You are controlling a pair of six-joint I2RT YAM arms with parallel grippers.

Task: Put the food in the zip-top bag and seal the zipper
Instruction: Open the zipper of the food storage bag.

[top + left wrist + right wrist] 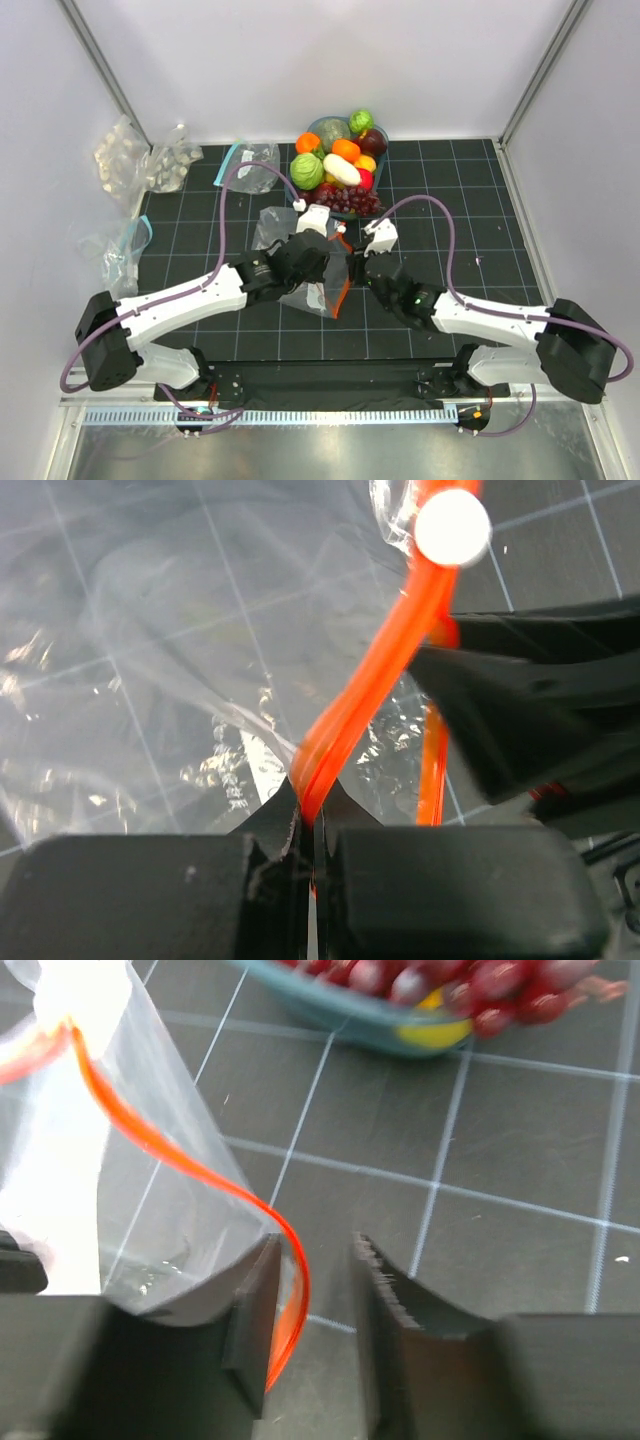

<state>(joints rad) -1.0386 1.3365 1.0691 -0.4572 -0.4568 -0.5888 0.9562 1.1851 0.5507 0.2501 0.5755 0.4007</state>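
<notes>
From above, the left hand (328,268) and the right hand (356,272) nearly meet tip to tip over the black gridded table (470,210). The zip-top bag (285,235) lies between and under them. How the fingers stand is too small to read there.

The left wrist view settles its own side. The left hand (312,832) is clamped tight on the zipper (375,675), its 2 fingertips pressed together with the orange-red strip pinched between them.

Only the right wrist view shows that the right hand (315,1300) stands narrowly parted. The zipper (292,1280) hangs in the gap against the finger (250,1310) on the bag's side, and nothing squeezes it.

In the top view the zipper (343,285) runs lengthwise between the 2 hands, pointing away from the arm bases. From the left hand's grip it climbs away from the fingertips, slanting toward the right hand's dark finger (520,710). The bag's clear, crinkled body (150,680) spreads to the outer side of the left hand.

The food (338,165) sits piled in a teal bowl (370,1032) beyond both hands, apart from the bag. The grapes (500,990) and a lemon (440,1022) are nearest the right hand.
</notes>
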